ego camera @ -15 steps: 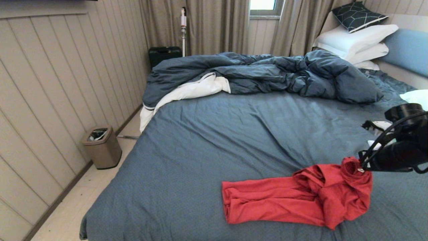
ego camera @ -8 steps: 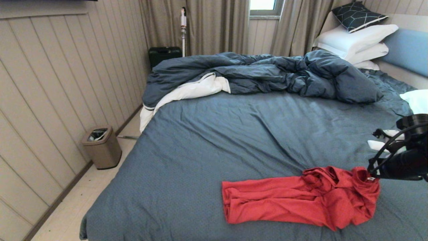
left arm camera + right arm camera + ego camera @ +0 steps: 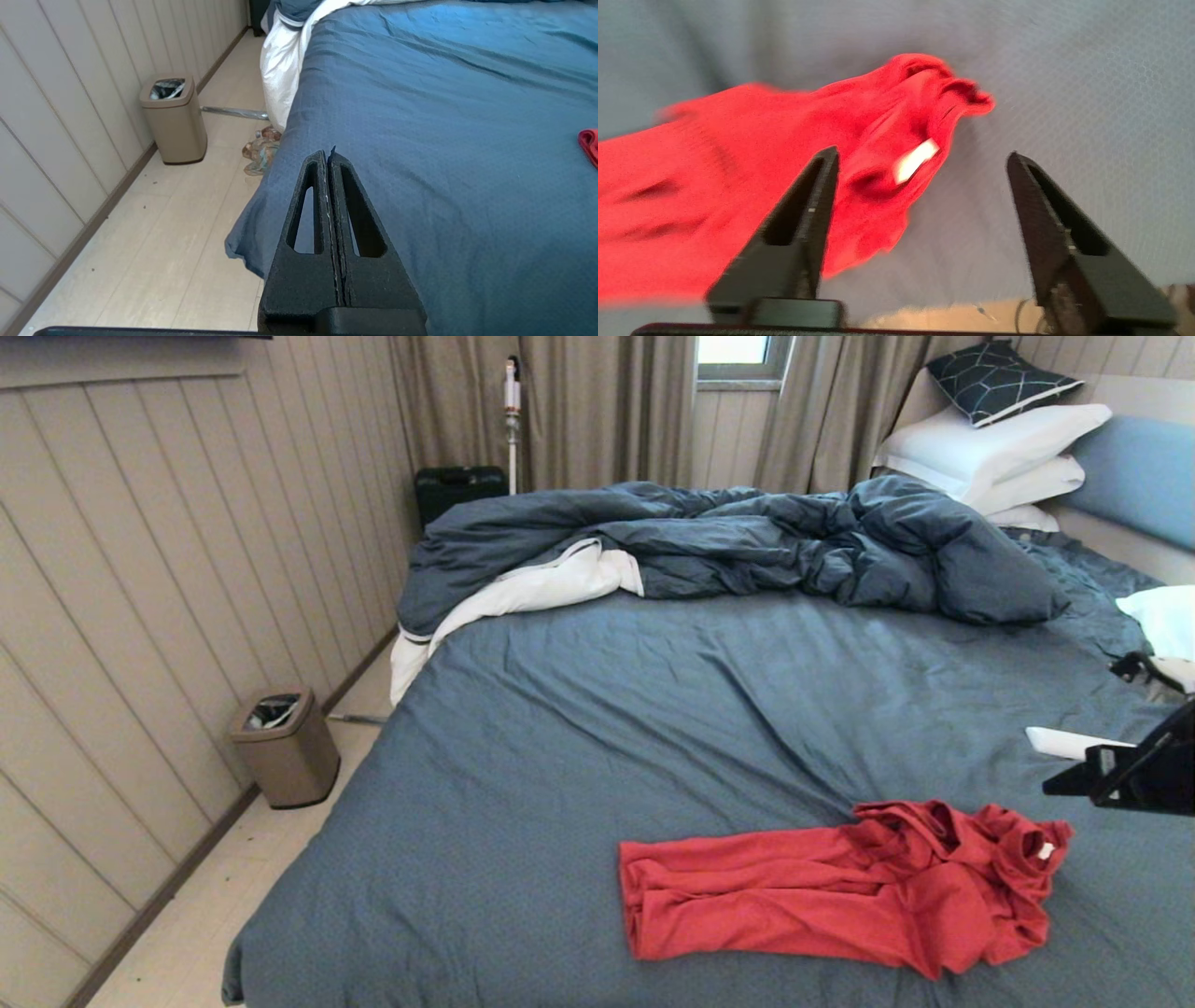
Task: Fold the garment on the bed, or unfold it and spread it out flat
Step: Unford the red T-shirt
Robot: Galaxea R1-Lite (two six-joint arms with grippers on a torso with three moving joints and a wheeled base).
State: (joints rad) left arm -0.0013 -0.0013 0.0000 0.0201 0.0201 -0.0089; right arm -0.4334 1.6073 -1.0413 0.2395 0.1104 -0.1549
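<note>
At far left our left gripper (image 3: 330,156) sits parked off the near corner of the bed (image 3: 560,728), above the floor edge, its jaws pressed together on nothing; we judge it idle because the work lies on the other side. Moving right, the garment (image 3: 822,896) lies on the near part of the sheet as a long rumpled band, bunched thick at its right end where the small white neck label (image 3: 1045,850) shows. Just right of that bunch our right gripper (image 3: 920,158) hangs above the collar, jaws spread wide and holding nothing, clear of the cloth. We judge the shirt is neither flat nor folded, so the spreading is far from done.
</note>
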